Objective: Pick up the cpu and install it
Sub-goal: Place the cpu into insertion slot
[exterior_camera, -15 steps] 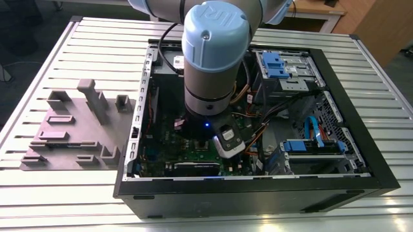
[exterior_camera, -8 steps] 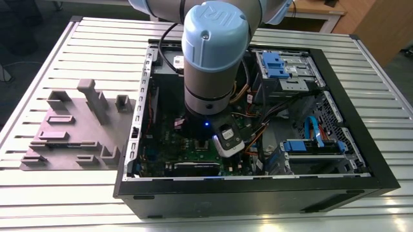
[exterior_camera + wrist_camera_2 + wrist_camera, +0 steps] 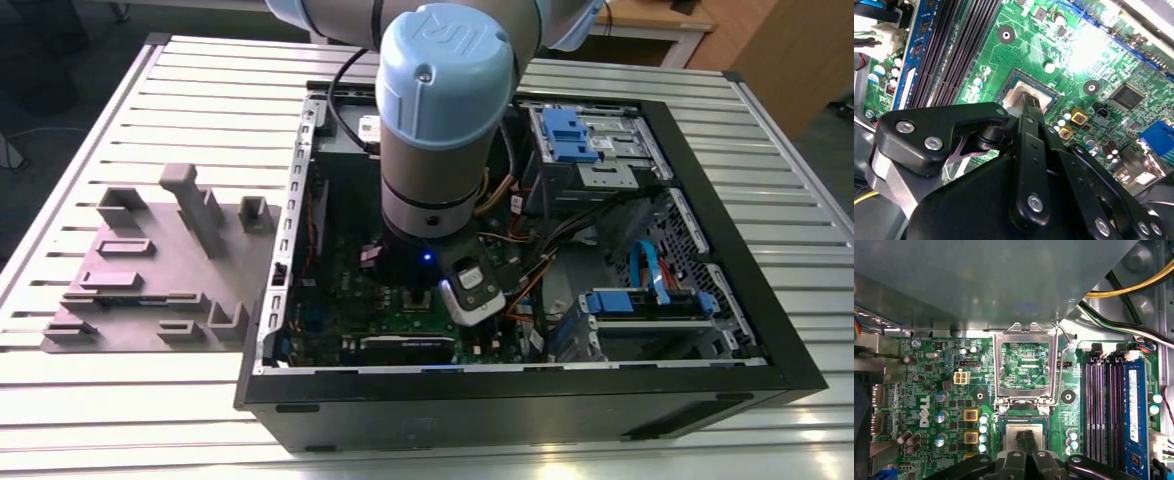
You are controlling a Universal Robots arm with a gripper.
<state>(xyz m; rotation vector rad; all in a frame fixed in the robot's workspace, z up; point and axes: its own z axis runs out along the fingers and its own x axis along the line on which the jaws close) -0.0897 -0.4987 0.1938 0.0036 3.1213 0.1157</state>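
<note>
The cpu lies flat in the open socket on the green motherboard, its silvery top showing in both wrist views. My gripper hangs straight over it, and its two black fingers are pressed together at the middle of the chip's top. Nothing shows between the fingers. Whether the tips touch the chip I cannot tell. The socket's metal load frame stands swung open beyond the cpu. In the exterior view the arm reaches down into the computer case.
Black memory slots and a blue memory stick run beside the socket. Yellow and black cables cross the case wall. The socket lever stands up. A grey plastic tray sits outside the case at the exterior view's left.
</note>
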